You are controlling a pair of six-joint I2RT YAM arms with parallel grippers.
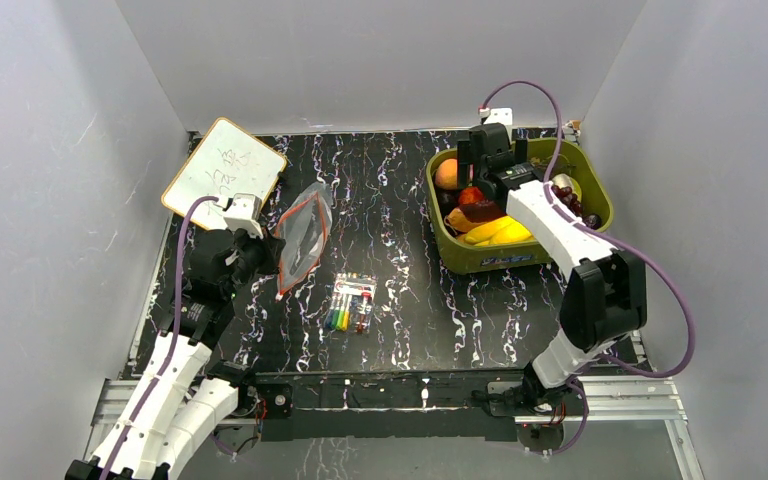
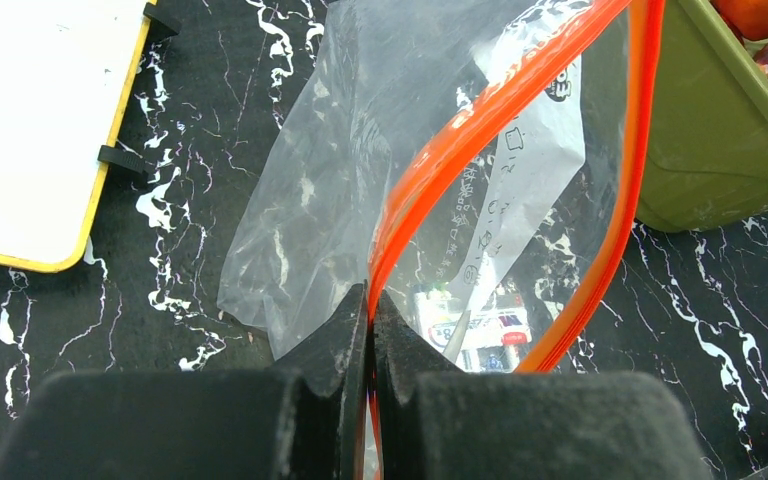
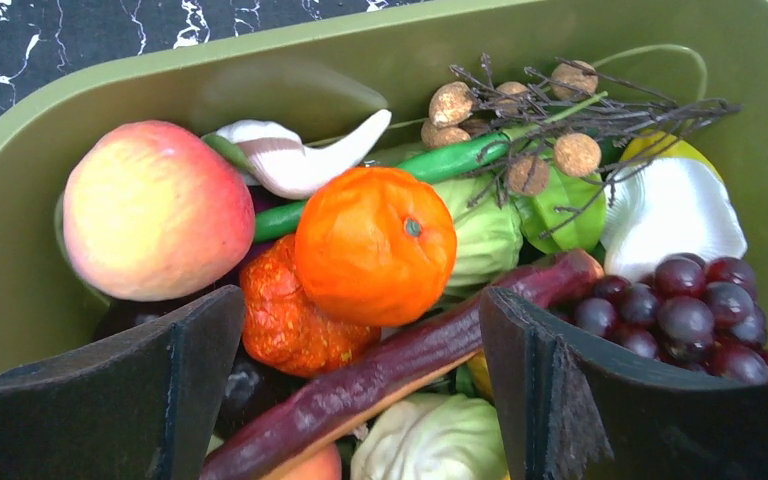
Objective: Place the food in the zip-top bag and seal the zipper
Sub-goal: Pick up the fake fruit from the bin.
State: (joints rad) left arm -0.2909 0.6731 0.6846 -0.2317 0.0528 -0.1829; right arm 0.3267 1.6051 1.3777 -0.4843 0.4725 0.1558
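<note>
Over olive bin [image 3: 20,270], right end effector [image 3: 355,310] spread, mandarin [image 3: 375,245] dead ahead in its gap; left end effector [image 2: 370,300] pinching zipper [image 2: 480,120] of zip-top bag [image 2: 310,200], well apart leftward

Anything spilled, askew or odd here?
Nothing spilled or damaged. The food sits in the green bin. Only the whiteboard lies skewed at the table's far-left corner. The left pincer is shut on the zipper of the zip-top bag.
</note>
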